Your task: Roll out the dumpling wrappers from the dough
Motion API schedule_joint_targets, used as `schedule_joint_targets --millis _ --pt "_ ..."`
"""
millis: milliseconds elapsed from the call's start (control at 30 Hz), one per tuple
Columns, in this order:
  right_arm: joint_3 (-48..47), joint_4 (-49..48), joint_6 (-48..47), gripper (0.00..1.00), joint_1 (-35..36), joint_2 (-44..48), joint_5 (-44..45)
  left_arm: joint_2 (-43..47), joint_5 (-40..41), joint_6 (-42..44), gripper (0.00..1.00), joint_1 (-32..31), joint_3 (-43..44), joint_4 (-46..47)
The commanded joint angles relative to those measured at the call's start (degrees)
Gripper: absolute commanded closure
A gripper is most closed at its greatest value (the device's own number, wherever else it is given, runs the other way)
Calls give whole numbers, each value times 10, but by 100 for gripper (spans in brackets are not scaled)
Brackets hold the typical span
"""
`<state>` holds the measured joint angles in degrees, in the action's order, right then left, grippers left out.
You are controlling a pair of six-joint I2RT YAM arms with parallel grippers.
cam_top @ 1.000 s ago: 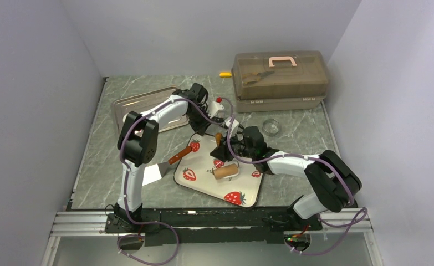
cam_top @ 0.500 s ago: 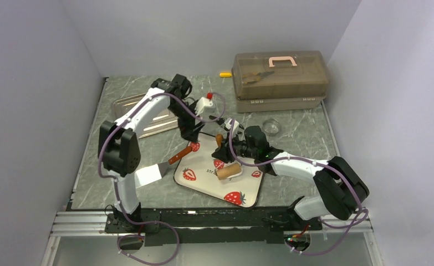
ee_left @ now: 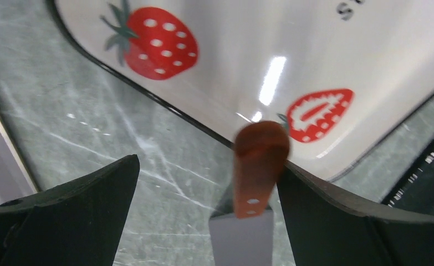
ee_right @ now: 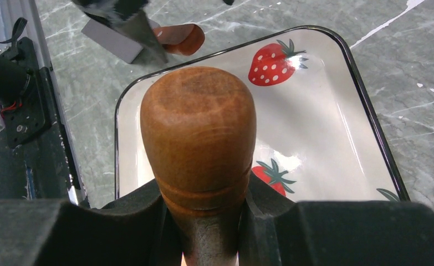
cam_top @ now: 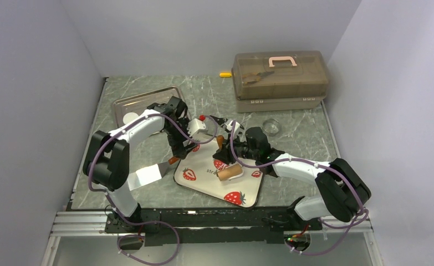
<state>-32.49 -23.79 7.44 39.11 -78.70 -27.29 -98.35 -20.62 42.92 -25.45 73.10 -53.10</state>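
Note:
My right gripper (cam_top: pixel 221 145) (ee_right: pixel 203 199) is shut on the brown handle (ee_right: pixel 198 127) of the wooden roller (cam_top: pixel 229 172), which lies on the strawberry plate (cam_top: pixel 203 180). I see no dough under the roller; a white edge (cam_top: pixel 237 177) of its frame peeks out. My left gripper (cam_top: pixel 177 153) (ee_left: pixel 209 166) is open and low beside the plate's left rim. The scraper's brown handle (ee_left: pixel 260 166) lies between its fingers, close to the right one. A pale round patch (cam_top: pixel 127 117) lies in the metal tray; I cannot tell if it is one of the dumpling wrappers.
The scraper's blade (cam_top: pixel 148 176) rests on the table left of the plate. The metal tray (cam_top: pixel 148 100) stands at the back left. A brown toolbox (cam_top: pixel 281 77) is at the back right, with a clear glass ring (cam_top: pixel 271 126) in front of it and a yellow item (cam_top: pixel 225 74) beside it.
My left arm swung from above the plate's far corner to the scraper handle, and its jaws opened wide. The right gripper kept its hold; the roller barely shifted.

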Motion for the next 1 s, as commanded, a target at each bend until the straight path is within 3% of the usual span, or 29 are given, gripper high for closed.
schedule_joint_targets --millis 0,67,133,233,300,433,600,833,967 --pt "-7 -49 -4 100 1 13 -3 12 32 -44 1 -3 -11 115" --pt "-4 -54 -2 100 2 13 -4 9 22 -39 2 -4 -20 122" --pt "-3 -56 -2 100 2 12 -4 7 13 -33 10 -4 -28 122" --pt "-4 -54 -4 100 2 10 -6 5 -4 -30 49 -4 -32 114" --pt "-10 -47 -8 100 2 8 -11 4 -16 -31 81 -4 -30 106" --pt "-19 -36 -24 100 4 13 -26 3 -30 -32 100 -5 -25 94" --pt "-52 -9 -88 100 22 40 -84 3 -66 -43 100 -2 40 31" --pt "-127 67 -161 100 46 89 -185 6 -179 -51 100 1 250 -139" --pt "-155 74 -160 100 42 93 -242 2 -267 -73 100 2 345 -184"
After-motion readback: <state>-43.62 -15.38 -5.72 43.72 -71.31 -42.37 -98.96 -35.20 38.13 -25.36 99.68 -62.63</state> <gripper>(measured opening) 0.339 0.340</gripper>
